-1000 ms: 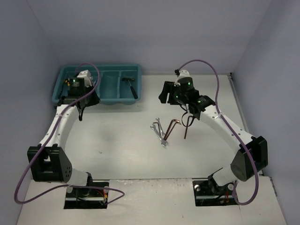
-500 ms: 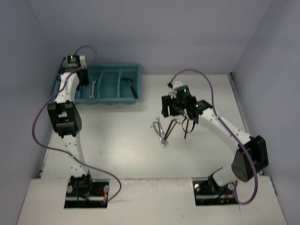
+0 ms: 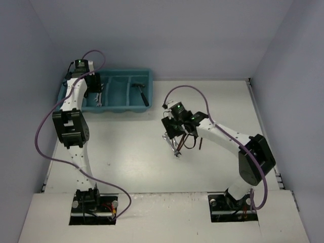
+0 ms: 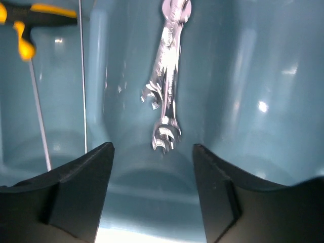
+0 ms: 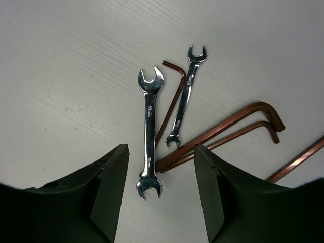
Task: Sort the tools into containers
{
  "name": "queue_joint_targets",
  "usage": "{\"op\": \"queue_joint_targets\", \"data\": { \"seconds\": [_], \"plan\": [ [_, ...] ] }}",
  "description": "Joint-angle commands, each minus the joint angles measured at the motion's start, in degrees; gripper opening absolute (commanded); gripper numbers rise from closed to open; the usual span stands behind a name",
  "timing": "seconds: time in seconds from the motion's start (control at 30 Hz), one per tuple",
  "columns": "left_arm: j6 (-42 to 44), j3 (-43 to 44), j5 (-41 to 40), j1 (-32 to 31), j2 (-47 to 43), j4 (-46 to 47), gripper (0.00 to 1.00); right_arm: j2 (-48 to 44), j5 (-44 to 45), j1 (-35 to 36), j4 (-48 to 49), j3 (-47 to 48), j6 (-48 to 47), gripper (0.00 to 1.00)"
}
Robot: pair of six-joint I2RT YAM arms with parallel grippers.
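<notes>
1. Change, left side: the left jaws, nearly closed a second earlier, had sprung wide above the rectangular teal plastic tray (image 3: pixel 147 75) and held nothing.
2. Result: a slim silver open-ended wrench (image 4: pixel 168 76) lay loose on the floor of a narrow compartment toward the tray's left end (a second wrench head appeared to overlap it, so the count was uncertain). Judgement: that item was delivered.
3. Change, right side: the right arm had swung from beside the loose pile to directly over it. The right jaws stood fairly wide and empty, with the lower end of the larger polished steel wrench (image 5: pixel 149 131) showing between them.
4. Remaining on the matte white table (image 5: pixel 61 61) were that wrench, a smaller silver wrench (image 5: pixel 186 96) just beside it, and thin dark red L-shaped hex keys (image 5: pixel 223 129) crossing the pair. Judgement: sorting was partway done, and the larger wrench looked the likely next pick.
5. Already binned: a small dark-handled hammer (image 3: pixel 140 92) in a right-hand compartment, and a yellow-and-black handled tool (image 4: pixel 30 17) with a thin steel shaft beside the wrench's compartment.
6. Materials: the tray was glossy moulded plastic with rounded corners and low dividers. The wrenches were flat, mirror-bright and fork-ended. The keys were six-sided bent rod. The table was faintly grained.
</notes>
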Motion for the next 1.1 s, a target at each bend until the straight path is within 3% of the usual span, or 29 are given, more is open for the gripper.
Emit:
{"op": "queue_joint_targets", "data": {
  "seconds": [0.0, 0.2, 0.53, 0.73, 1.07],
  "plan": [
    [-6.3, -4.7, -2.1, -3.6, -18.4, 0.7, 0.65, 4.8, 5.4, 2.4, -2.9, 3.1, -1.2, 0.44],
    [-13.4, -21.4, -0.2, -8.8, -37.4, 0.9, 0.67, 9.6, 6.2, 3.8, -3.5, 4.7, -1.6, 0.37],
    [-16.5, -41.0, 4.2, -17.0, -56.0, 0.8, 0.67, 15.0, 8.8, 7.0, -4.1, 6.9, -1.9, 0.29],
    [-17.4, -46.5, 5.3, -17.5, -62.3, 0.6, 0.68, 17.4, 10.1, 7.1, -4.2, 8.3, -1.5, 0.30],
    [-18.4, -50.2, 8.0, -17.5, -64.6, 0.4, 0.68, 21.6, 9.9, 7.2, -4.3, 8.8, -0.3, 0.32]
  ]
}}
